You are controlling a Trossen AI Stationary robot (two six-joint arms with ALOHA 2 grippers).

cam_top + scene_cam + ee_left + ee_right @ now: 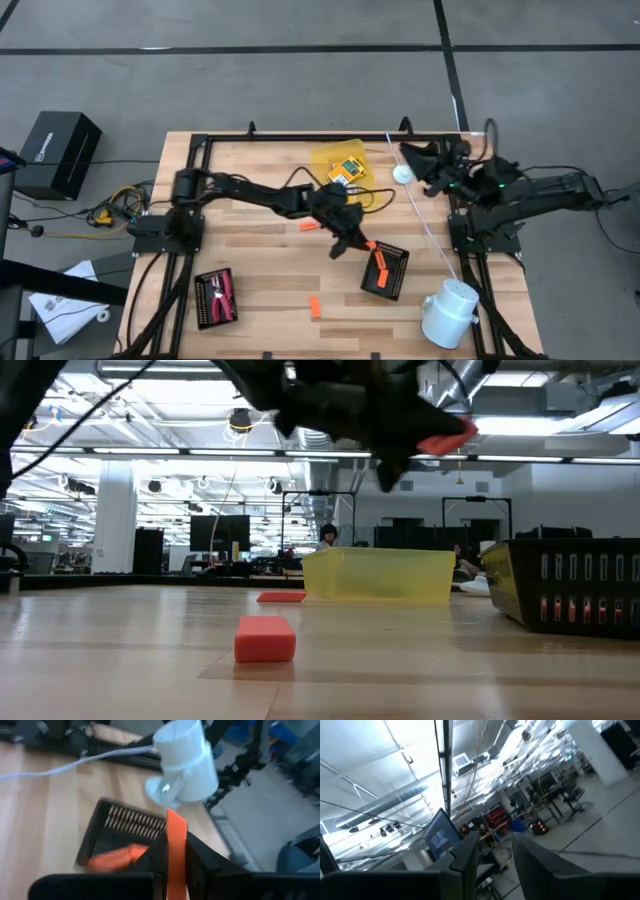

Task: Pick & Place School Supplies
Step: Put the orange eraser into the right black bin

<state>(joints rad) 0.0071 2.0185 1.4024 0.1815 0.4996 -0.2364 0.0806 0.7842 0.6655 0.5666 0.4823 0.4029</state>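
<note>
Already inside black tray [392, 271] — two orange sticks [380, 263].

No text, label, brand or number can be read — the dark box [58, 152] on the floor beside the counter [270, 290] bears a pale mark, but it is too small to make out.
</note>
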